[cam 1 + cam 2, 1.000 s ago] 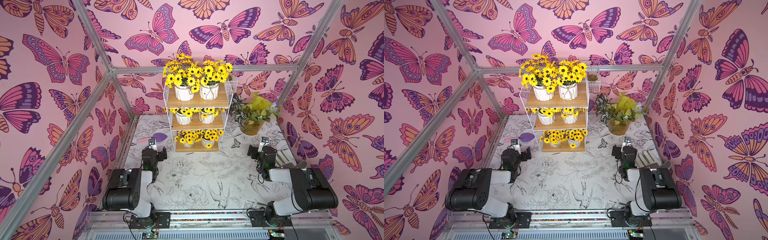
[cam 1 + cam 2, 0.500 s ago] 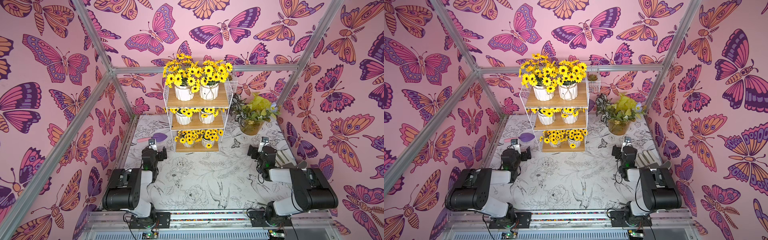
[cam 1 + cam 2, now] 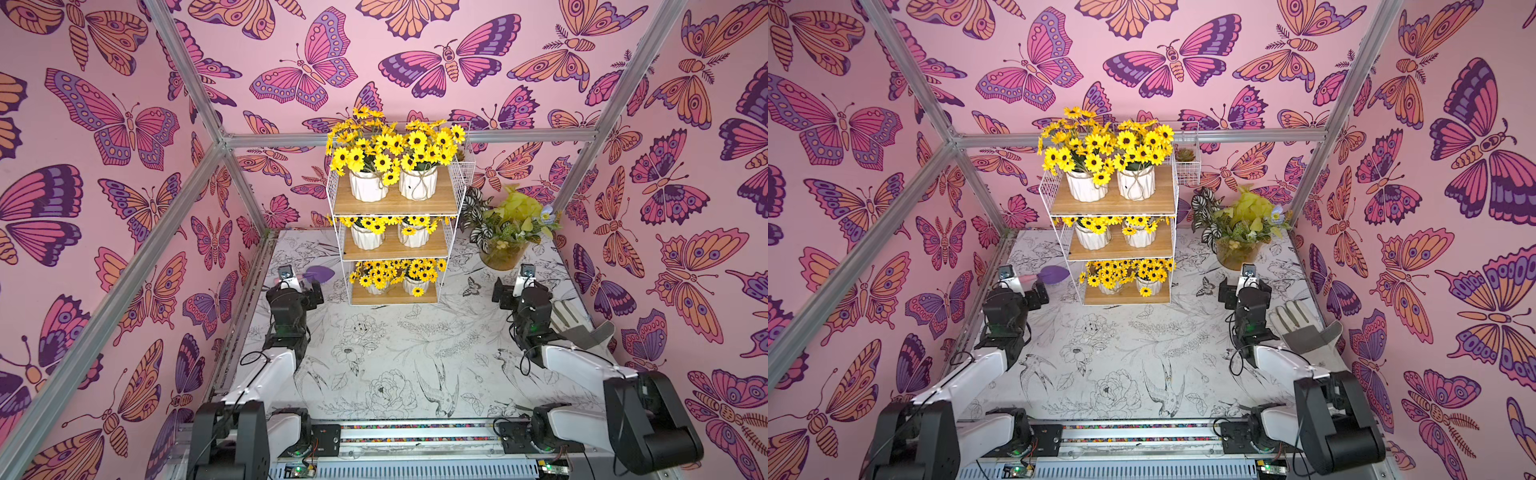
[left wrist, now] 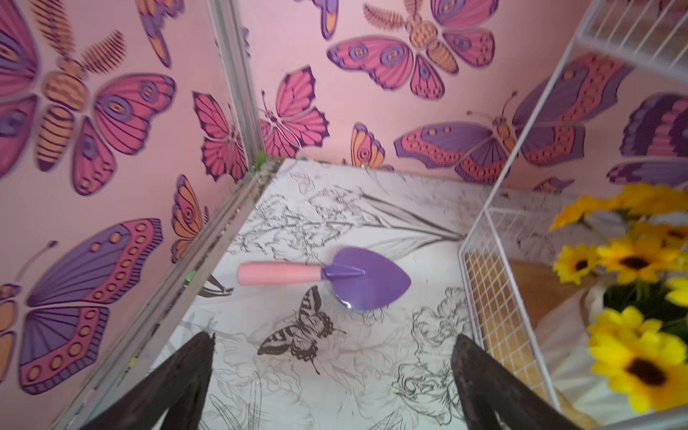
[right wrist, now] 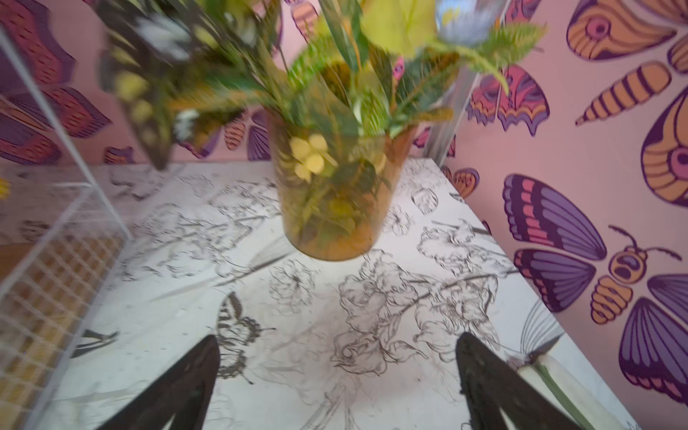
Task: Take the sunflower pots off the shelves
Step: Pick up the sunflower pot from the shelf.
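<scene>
The shelves (image 3: pixel 395 206) (image 3: pixel 1113 206) stand at the back middle of the table, a white wire rack with three wooden boards. Two sunflower pots sit side by side on each board: top (image 3: pixel 368 185) (image 3: pixel 417 183), middle (image 3: pixel 366 238) (image 3: pixel 413 237), bottom (image 3: pixel 376 287) (image 3: pixel 415 285). My left gripper (image 4: pixel 332 346) (image 3: pixel 297 291) is open and empty, well above the table just left of the rack's bottom tier, whose flowers (image 4: pixel 633 260) show beside it. My right gripper (image 5: pixel 338 337) (image 3: pixel 519 291) is open and empty, right of the rack.
A purple trowel (image 4: pixel 357 279) (image 3: pixel 320 273) with a pink handle lies ahead of the left gripper. An amber pot (image 5: pixel 335 208) (image 3: pixel 500 253) of green leaves stands ahead of the right gripper. A grey-white glove (image 3: pixel 1300 328) lies by the right wall. A small wire basket (image 3: pixel 1185 164) hangs on the rack's top right.
Both grippers have risen. All pots are in the same places on the boards.
</scene>
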{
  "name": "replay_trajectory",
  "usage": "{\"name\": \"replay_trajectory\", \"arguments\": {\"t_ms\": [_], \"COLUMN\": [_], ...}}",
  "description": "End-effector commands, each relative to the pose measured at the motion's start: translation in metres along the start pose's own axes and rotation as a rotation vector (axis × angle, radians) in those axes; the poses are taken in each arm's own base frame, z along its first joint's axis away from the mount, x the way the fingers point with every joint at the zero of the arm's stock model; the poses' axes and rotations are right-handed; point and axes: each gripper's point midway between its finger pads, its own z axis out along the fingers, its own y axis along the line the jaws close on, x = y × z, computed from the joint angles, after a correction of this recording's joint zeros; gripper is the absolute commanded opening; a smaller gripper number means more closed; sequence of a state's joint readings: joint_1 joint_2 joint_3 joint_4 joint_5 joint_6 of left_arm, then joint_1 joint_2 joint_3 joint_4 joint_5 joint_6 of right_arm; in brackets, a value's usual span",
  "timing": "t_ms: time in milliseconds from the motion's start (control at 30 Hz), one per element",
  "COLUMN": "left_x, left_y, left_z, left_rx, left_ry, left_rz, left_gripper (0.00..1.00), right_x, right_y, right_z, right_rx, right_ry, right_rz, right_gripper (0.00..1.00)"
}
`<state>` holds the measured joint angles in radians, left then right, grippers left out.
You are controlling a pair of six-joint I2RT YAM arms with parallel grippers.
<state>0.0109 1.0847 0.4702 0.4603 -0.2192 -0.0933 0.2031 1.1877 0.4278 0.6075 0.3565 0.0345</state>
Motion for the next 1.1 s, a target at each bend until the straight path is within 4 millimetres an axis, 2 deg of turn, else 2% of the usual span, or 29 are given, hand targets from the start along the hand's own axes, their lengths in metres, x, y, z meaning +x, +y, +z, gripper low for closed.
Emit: {"name": "replay_trajectory", "arguments": {"t_ms": [0,100,333,500,700,833,1067], "left_x": [0.009,-0.004,-0.051,-0.086,-0.112,-0.135,-0.193], "left_y": [0.015,0.011,-0.026,-0.048,-0.076,-0.087,-0.110], "left_z": [-0.018,-0.037,-0.094,-0.144,-0.188,-0.204,-0.228], "left_rx": [-0.083,-0.053,0.186,0.347,0.569,0.649,0.792], "left_ry": [0.105,0.133,0.127,0.078,0.043,0.029,-0.006], "left_rz": [-0.091,-0.136,-0.193,-0.162,-0.142,-0.135,-0.154], "left_gripper": [1.00,1.00,0.99,1.00,1.00,1.00,1.00], "right_x": [-0.006,-0.024,-0.074,-0.112,-0.157,-0.183,-0.227], "right_y": [0.003,0.014,0.042,0.074,0.105,0.122,0.152], "right_z": [-0.011,-0.027,-0.068,-0.102,-0.139,-0.157,-0.190], "right_rx": [-0.010,-0.084,-0.255,-0.397,-0.546,-0.625,-0.732], "right_ry": [0.050,0.029,-0.006,-0.020,-0.081,-0.101,-0.167], "right_rz": [0.021,0.050,0.107,0.050,0.001,-0.046,-0.104], "right_gripper": [0.99,0.99,0.99,0.99,0.99,0.99,0.99]}}
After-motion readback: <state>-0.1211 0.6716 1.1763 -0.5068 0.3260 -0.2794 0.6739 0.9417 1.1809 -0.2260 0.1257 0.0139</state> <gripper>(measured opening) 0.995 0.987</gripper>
